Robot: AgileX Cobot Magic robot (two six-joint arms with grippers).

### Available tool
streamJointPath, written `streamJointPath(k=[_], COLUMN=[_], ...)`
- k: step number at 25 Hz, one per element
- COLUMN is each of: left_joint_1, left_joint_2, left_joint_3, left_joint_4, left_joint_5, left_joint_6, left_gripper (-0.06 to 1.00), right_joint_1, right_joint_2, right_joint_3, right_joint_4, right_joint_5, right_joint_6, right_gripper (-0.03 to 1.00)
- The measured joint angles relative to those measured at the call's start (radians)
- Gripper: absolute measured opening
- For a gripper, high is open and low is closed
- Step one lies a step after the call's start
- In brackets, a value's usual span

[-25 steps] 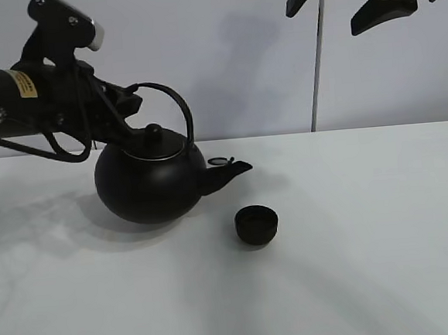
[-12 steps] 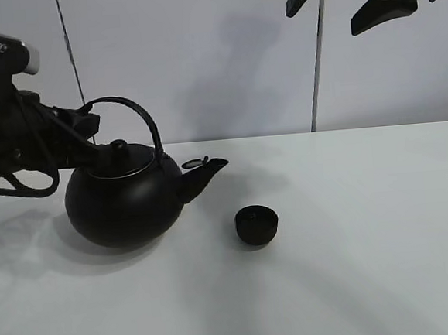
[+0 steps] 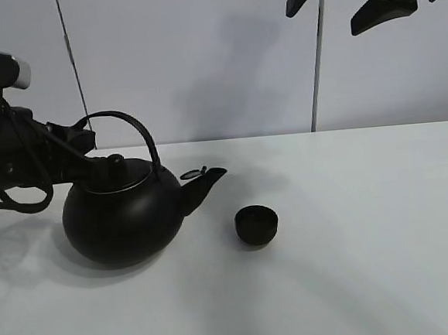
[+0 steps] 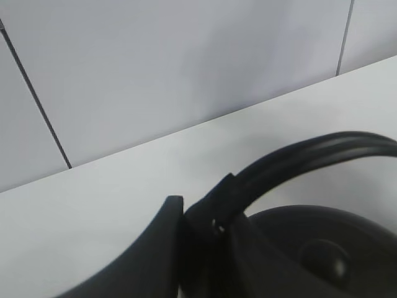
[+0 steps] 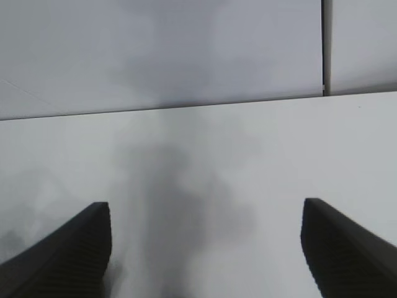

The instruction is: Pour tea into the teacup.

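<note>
My left gripper (image 3: 89, 151) is closed on the kettle (image 3: 123, 218), clamped at the foot of the arched handle (image 3: 131, 124) on the side away from the spout (image 3: 205, 179). The left wrist view confirms this: the left gripper (image 4: 186, 217) has its dark fingers (image 4: 152, 248) pressed against the base of the handle (image 4: 310, 155), with the lid knob (image 4: 325, 261) just beyond them. The kettle stands roughly upright, and its shadow lies directly beneath it on the white table (image 3: 356, 273). It appears to rest on the surface, though I cannot confirm contact. The spout points toward the right side of the table. The teacup (image 3: 256, 225) sits on the table near the spout tip, lower than it and apart from it, with nothing touching it. I cannot see what is inside it. My right gripper (image 3: 329, 18) hangs high above the table, well away from both vessels. Its jaws are spread wide and hold nothing. The right wrist view shows the right gripper (image 5: 208, 261) the same way, with only bare table between the two fingers (image 5: 68, 254). A grey panelled wall (image 3: 200, 61) stands behind the table.
</note>
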Motion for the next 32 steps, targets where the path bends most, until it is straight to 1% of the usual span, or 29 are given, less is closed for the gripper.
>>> streamJointPath(k=[8,11,15,32], left_joint_1=[0.000,0.000,0.000,0.000], left_joint_2=[0.000,0.005,0.022,0.023], left_joint_3=[0.001,0.001,0.001,0.001], left_joint_4=[0.008,0.009,0.021,0.034], left_joint_5=[0.022,0.021,-0.002,0.015], left_joint_6=[-0.016,-0.041,-0.048,-0.093], left_gripper=[0.12,0.12,0.12,0.12], right_joint_1=[0.000,0.000,0.000,0.000], right_joint_2=[0.000,0.000,0.000,0.000], right_joint_3=[0.000,0.000,0.000,0.000], right_joint_4=[0.000,0.000,0.000,0.000], right_joint_5=[0.000,0.000,-0.001,-0.001], right_joint_6=[0.000,0.000,0.000,0.000], right_gripper=[0.58,0.58,0.58,0.58])
